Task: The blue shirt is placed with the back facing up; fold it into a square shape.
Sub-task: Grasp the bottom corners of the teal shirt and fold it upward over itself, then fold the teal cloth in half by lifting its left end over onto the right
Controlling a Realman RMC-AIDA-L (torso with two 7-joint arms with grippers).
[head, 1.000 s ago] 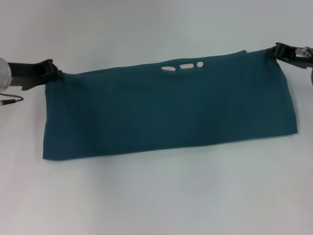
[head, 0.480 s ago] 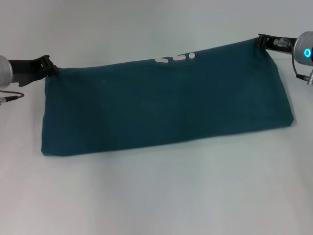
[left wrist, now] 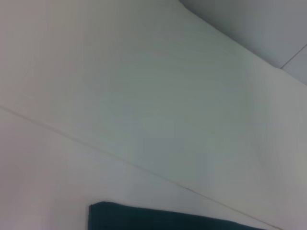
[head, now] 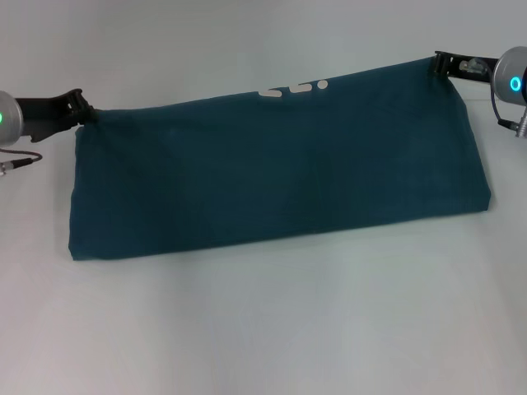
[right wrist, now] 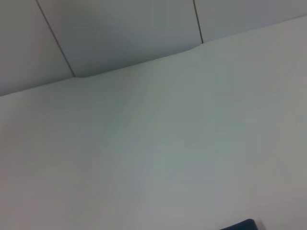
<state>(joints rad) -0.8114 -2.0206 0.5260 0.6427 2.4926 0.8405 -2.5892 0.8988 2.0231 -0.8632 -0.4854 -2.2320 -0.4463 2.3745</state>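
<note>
Left pincer [head: 82,111] and right pincer [head: 440,64] each seem clamped on a far corner of the folded shirt [head: 280,169] on the counter [head: 263,329]

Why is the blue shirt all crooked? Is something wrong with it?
Nothing looks broken. The blue shirt sits slanted because the right claw holds its far corner farther back than the left claw holds the other corner. A few white marks peek over the far edge. No tears or spills show.
</note>
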